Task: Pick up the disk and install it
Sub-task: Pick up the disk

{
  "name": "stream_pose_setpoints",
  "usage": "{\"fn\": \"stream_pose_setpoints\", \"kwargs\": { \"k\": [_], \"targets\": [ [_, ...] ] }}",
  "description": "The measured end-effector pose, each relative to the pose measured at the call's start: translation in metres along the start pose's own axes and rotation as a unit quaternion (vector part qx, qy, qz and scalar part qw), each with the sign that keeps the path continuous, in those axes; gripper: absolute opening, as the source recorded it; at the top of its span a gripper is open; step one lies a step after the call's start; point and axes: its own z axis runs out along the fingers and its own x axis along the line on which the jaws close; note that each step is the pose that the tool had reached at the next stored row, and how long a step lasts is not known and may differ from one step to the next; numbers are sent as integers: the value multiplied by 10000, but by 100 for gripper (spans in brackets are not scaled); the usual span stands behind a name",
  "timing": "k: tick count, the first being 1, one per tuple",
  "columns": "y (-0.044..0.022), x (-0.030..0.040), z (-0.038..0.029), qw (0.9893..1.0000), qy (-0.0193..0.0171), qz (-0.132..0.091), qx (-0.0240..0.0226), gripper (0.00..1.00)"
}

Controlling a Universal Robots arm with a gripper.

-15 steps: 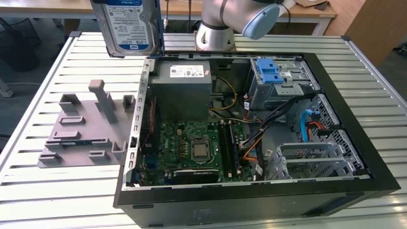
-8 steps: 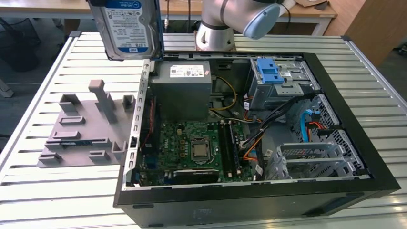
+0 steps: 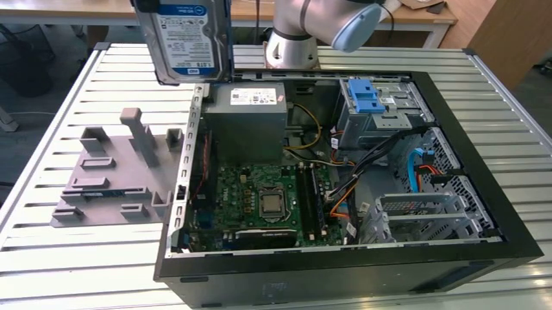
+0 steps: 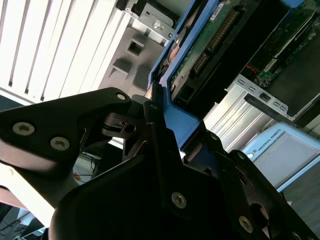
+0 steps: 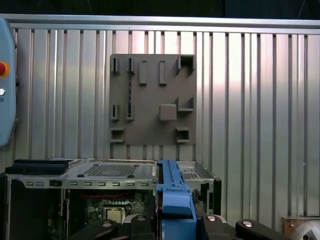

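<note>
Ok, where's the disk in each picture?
Exterior view: the disk hangs label side out, above the computer case's far corner on the exterior view's left.
First wrist view: the disk is edge-on, its blue bracket held in the gripper.
Second wrist view: the disk is close up, circuit-board side showing.
Shared landmark: the grey slotted plate, in all three.

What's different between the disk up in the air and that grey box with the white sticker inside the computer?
The disk is held upright by the gripper, outside the case; the grey box sits inside it. The disk is thin and flat; the box is far bulkier. The disk has a big blue-and-white label and a blue bracket; the box has a small white sticker. Both are rectangular grey metal.
</note>
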Motion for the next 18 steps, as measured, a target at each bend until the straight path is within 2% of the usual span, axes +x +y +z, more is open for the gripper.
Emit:
{"fn": "stream_pose_setpoints", "kwargs": {
  "k": [3,5,13,16,18],
  "targets": [
    [-135,3,5,10000,1,0,0,36],
    [-181,24,8,10000,0,0,0,36],
    [-189,209,13,10000,0,5,0,36],
    [-200,232,15,10000,0,5,0,36],
    [-229,232,14,10000,1,5,-1,36]
  ]
}}
